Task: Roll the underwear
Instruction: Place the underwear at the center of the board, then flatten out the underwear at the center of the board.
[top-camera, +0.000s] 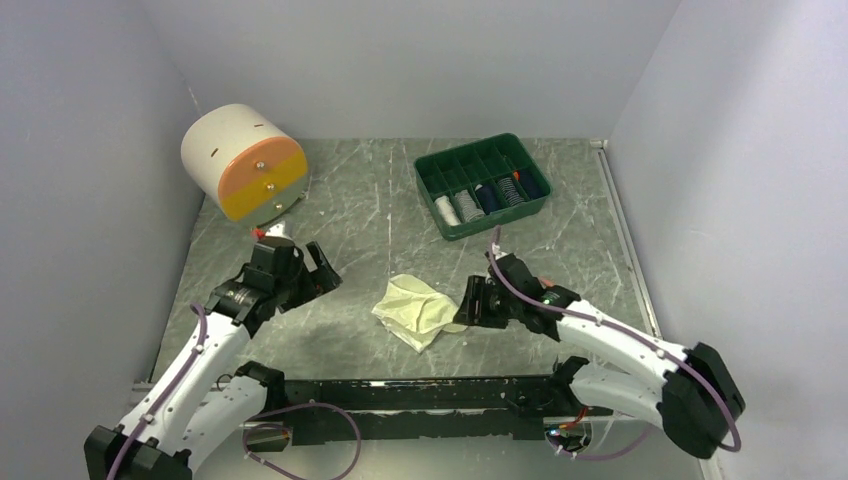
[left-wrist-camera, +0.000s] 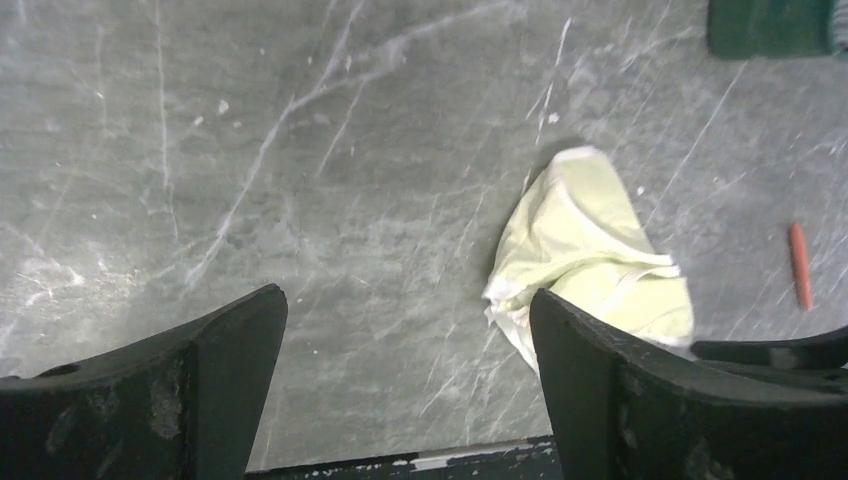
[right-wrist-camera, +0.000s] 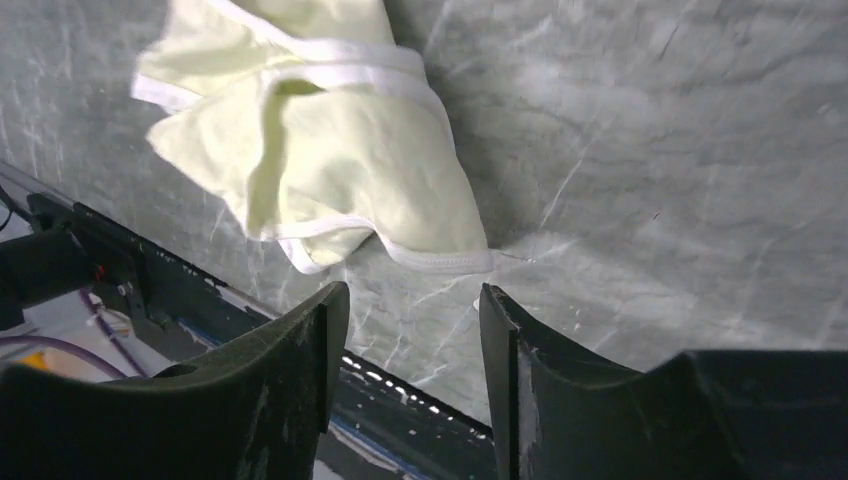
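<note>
Cream-yellow cloth underwear (top-camera: 415, 310) lies crumpled, not yet rolled, near the middle of the grey marbled table's (top-camera: 370, 200) near edge, the part-open right tool (right-wrist-camera: 412, 292) empty just beside it, the left tool (left-wrist-camera: 405, 298) wide open, empty.

The underwear (top-camera: 415, 310) is pale yellow-cream with white edging bands. The bench (top-camera: 380, 190) is grey-green, marbled with thin white veins. At eleven o'clock in the top view, a drum (top-camera: 243, 160) has a white shell and a face banded orange, yellow and grey-green. At one o'clock the tray (top-camera: 428, 190) is dark green, its spools (top-camera: 447, 210) white and navy. The left hand (top-camera: 322, 272) and right hand (top-camera: 468, 305) are black, on white arms (top-camera: 200, 370). A small stick (left-wrist-camera: 799, 265) is red-orange.
</note>
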